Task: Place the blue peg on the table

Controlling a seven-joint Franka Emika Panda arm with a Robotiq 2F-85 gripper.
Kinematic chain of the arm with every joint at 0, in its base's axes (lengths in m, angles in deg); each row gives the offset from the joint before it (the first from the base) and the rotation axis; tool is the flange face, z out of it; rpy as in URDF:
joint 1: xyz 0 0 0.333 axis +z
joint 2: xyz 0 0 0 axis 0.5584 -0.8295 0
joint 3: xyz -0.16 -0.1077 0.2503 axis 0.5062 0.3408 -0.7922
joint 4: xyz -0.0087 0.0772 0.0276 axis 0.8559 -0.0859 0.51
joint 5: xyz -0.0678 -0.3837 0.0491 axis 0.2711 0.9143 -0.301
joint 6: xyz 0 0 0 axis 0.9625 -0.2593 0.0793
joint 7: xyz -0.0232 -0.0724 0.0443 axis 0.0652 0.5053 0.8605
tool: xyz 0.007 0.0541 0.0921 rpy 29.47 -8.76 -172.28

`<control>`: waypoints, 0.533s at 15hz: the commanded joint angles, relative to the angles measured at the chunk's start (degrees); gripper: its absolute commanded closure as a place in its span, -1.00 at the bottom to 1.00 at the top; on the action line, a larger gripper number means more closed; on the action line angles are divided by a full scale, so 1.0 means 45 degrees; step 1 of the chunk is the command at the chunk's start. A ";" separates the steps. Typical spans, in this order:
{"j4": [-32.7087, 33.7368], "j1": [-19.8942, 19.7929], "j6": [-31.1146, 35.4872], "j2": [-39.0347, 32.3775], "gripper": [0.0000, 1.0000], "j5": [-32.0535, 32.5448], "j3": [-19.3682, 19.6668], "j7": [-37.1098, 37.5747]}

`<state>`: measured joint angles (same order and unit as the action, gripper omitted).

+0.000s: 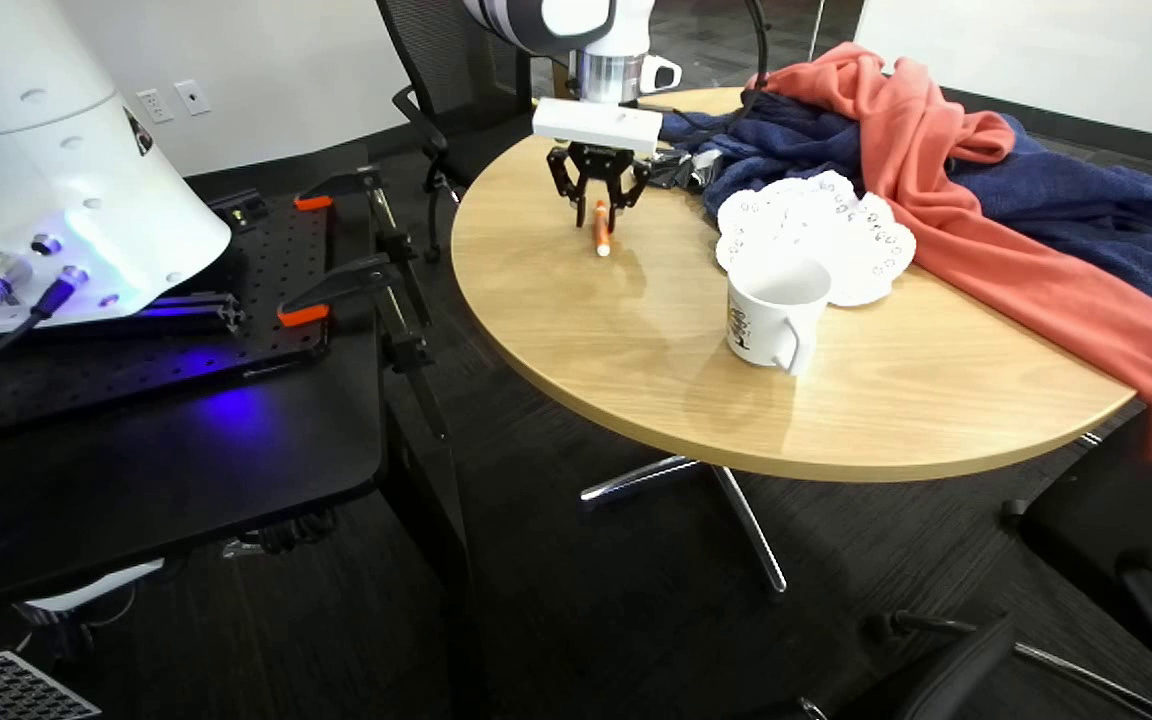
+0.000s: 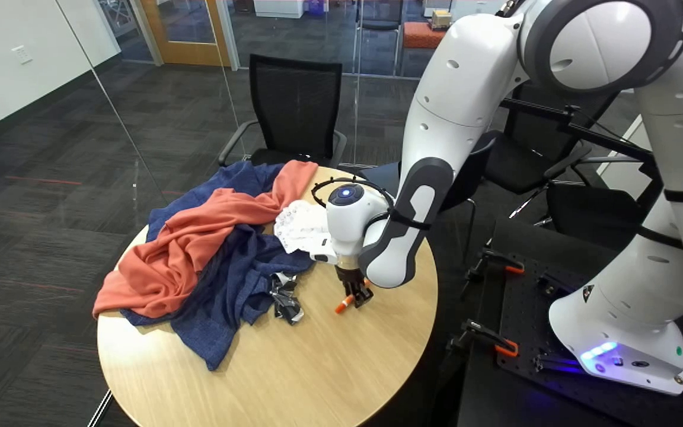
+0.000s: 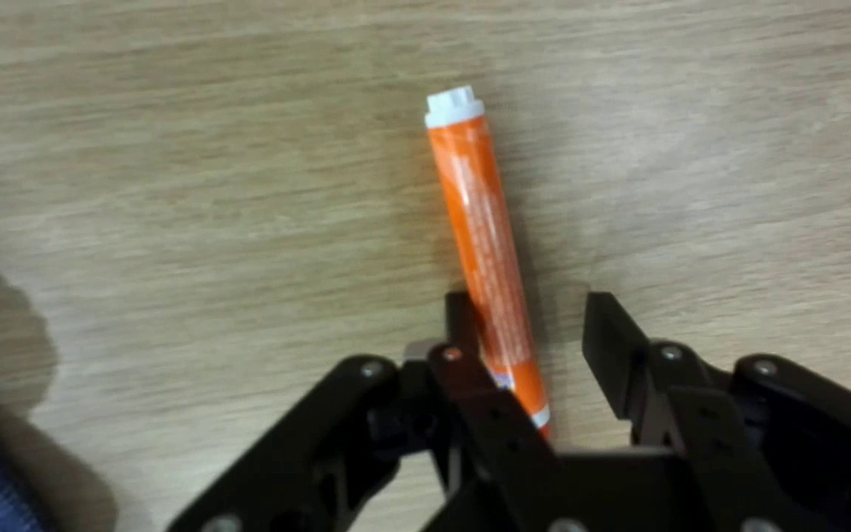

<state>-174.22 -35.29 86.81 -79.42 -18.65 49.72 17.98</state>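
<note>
No blue peg shows in any view. An orange marker with a white end [image 3: 486,229] lies between my gripper's fingers in the wrist view, and it also shows in both exterior views [image 1: 602,232] [image 2: 344,305]. The round light wood table [image 1: 536,290] is under it, also visible in an exterior view [image 2: 318,373]. My gripper [image 3: 532,314] points down at the table top and is open. The left finger is close against the marker, and a gap separates it from the right finger. The marker's lower end is partly hidden by the left finger.
A white mug [image 1: 776,310] stands near a white scalloped doily [image 1: 836,235]. A navy cloth [image 2: 241,279] and a coral cloth [image 2: 199,237] are heaped on the table. A crumpled black and silver wrapper [image 2: 285,299] lies close to the gripper. Black chairs [image 2: 297,107] stand around.
</note>
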 commanded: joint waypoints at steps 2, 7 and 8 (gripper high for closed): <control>0.0165 -0.0262 0.0038 0.0030 0.87 0.0297 -0.0207 0.0562; -0.0544 -0.0666 0.0540 0.1178 0.91 -0.0316 -0.0708 0.1897; -0.0748 -0.0906 0.0765 0.1546 0.91 -0.0525 -0.0952 0.2345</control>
<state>-173.76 -36.56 87.88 -78.14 -19.15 48.16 23.73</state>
